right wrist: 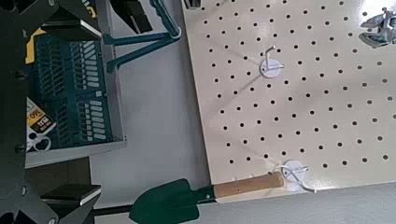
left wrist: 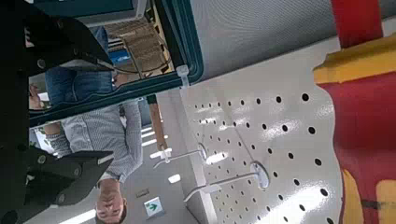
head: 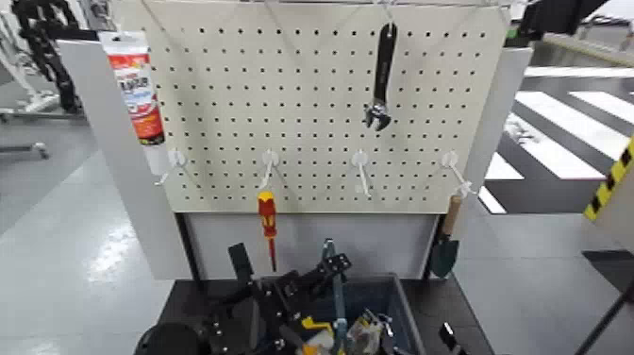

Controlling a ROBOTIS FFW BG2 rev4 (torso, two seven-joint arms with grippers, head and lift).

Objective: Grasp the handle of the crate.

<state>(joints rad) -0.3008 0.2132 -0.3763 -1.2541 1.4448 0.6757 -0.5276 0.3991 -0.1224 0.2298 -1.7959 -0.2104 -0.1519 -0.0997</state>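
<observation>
The dark blue-grey crate sits at the near edge below the pegboard, with tools inside. Its slim handle stands upright from the middle. My left gripper is open right at the handle. In the left wrist view, the handle bar crosses the gap between the spread fingers of that gripper. My right gripper waits low to the right of the crate. In the right wrist view it is open and empty, with the crate and handle farther off.
A cream pegboard stands behind the crate. On it hang a black wrench, a red-and-yellow screwdriver, a green trowel and a red-labelled tube. A person shows in the left wrist view.
</observation>
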